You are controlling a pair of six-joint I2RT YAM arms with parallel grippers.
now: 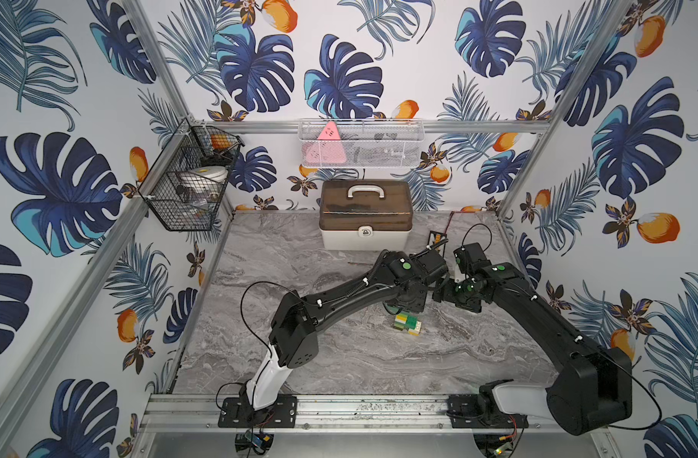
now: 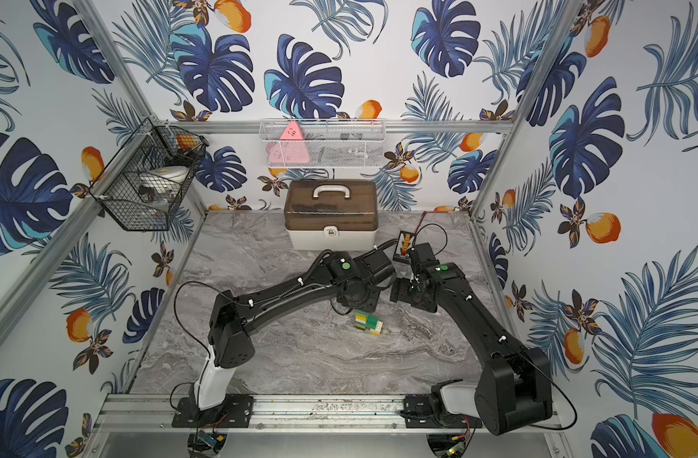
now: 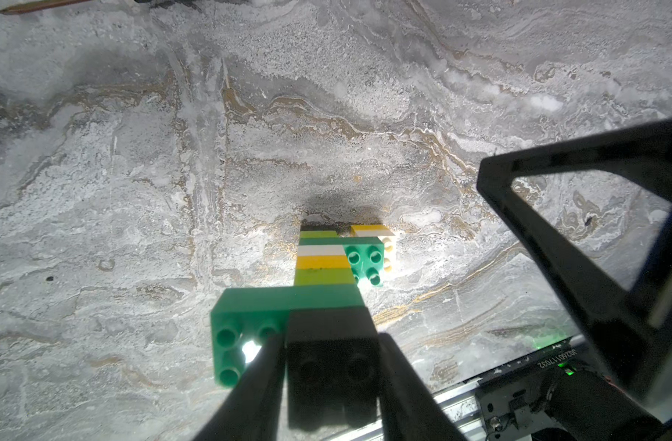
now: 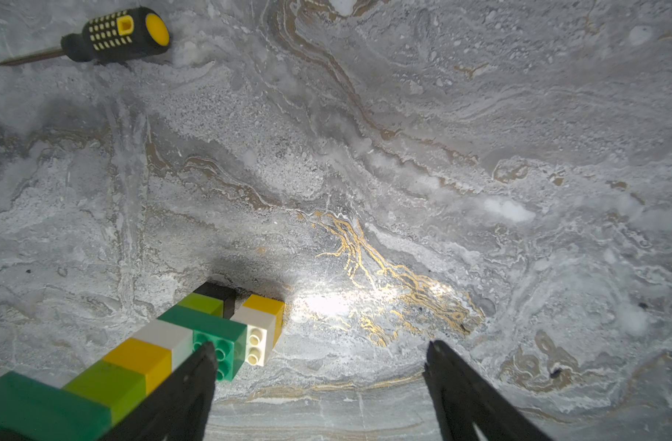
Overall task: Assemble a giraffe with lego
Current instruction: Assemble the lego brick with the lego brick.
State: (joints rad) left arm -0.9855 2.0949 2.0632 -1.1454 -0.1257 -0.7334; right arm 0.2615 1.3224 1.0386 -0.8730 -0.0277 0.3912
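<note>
The giraffe (image 3: pixel 323 267) stands on the marble table, a striped column of lime, yellow and white bricks with dark green crosspieces and a black brick on top. In both top views only its lower part (image 1: pixel 407 324) (image 2: pixel 369 323) shows below the left wrist. My left gripper (image 3: pixel 332 336) reaches down over the column, with a finger (image 3: pixel 258 382) lying against each side of the black top brick. My right gripper (image 4: pixel 321 347) hangs open just beside the giraffe (image 4: pixel 155 351). One fingertip is in front of the lower green crosspiece and nothing sits between the jaws.
A black-and-yellow screwdriver (image 4: pixel 116 34) lies on the table behind the giraffe. A white toolbox with a brown lid (image 1: pixel 366 216) stands at the back wall, with a small black board (image 1: pixel 437 240) to its right. Wire baskets hang on the walls above.
</note>
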